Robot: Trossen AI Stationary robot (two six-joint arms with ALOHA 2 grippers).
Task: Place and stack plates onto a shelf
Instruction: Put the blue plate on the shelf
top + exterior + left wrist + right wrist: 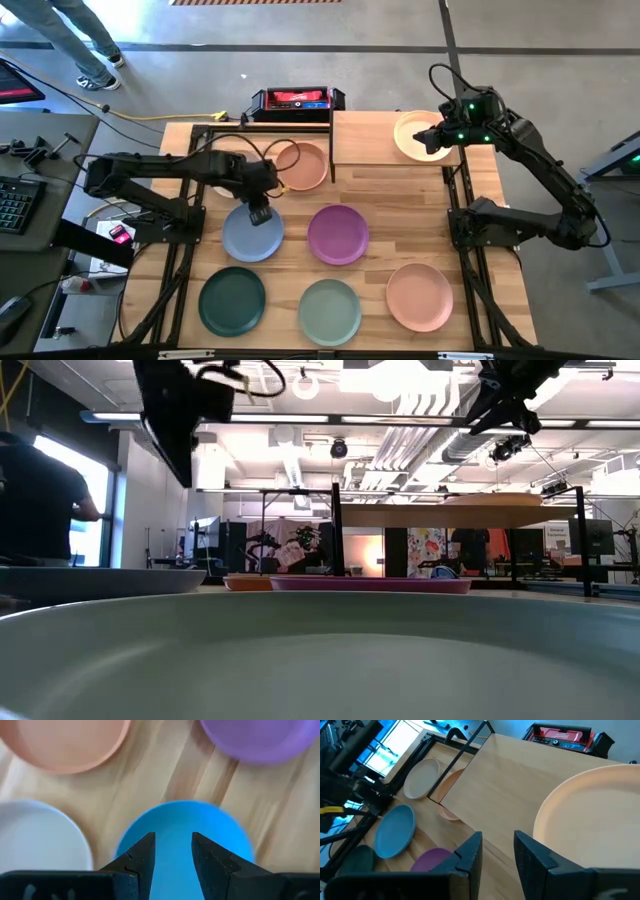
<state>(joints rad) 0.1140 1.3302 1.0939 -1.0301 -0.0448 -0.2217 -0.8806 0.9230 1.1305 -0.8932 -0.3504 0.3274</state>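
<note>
Left claw [259,213] hovered released directly over far rim of blue plate [252,232] on tabletop [390,200]. Right claw [432,137] released over cream plate [418,134] on shelf [365,140].

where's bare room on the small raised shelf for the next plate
The raised light-wood shelf is bare on its left half, between the round cream plate and the orange-tan plate. Its right end is crowded: the cream plate sits there with the right gripper open over it.

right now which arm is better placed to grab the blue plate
Left. Its gripper hangs open right over the blue plate; the right gripper is off at the shelf by the cream plate.
</note>
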